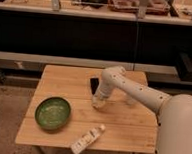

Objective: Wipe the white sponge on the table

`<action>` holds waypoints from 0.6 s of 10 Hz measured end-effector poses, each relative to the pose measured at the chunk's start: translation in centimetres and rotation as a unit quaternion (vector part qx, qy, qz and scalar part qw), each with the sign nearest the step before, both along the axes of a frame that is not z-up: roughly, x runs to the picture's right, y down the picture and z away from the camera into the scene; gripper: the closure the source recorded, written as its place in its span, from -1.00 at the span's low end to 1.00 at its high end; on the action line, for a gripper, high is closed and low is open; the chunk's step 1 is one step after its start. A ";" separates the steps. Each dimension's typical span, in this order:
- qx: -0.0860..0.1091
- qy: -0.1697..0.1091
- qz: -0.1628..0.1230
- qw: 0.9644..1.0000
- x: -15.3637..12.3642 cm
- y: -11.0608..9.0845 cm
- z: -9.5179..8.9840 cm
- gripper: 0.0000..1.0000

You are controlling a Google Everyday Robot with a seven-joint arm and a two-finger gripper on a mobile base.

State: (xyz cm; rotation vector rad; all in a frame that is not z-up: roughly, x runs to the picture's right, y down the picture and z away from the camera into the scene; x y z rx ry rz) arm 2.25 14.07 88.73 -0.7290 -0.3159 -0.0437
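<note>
Gripper (97, 101) low over table (130, 127) centre, white sponge (97, 106) at its tip, hold unclear.

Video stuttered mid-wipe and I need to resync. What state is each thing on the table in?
claw: pointing down at the table top, near its middle.
white sponge: cannot be told apart from the claw's pale tip, possibly under it.
green bowl: upright, looks empty, front left.
white bottle: lying on its side at the front edge, cap on.
black device: lying flat just behind the claw.
</note>
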 end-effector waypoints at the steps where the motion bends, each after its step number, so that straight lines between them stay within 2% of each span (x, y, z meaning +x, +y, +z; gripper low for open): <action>1: 0.002 -0.017 -0.013 1.000 -1.5 1.3 -0.8 1.00; 3: 0.003 -0.038 -0.034 0.999 -2.7 3.9 -2.6 1.00; 6: -0.006 -0.032 -0.051 0.998 -0.8 7.1 -4.8 1.00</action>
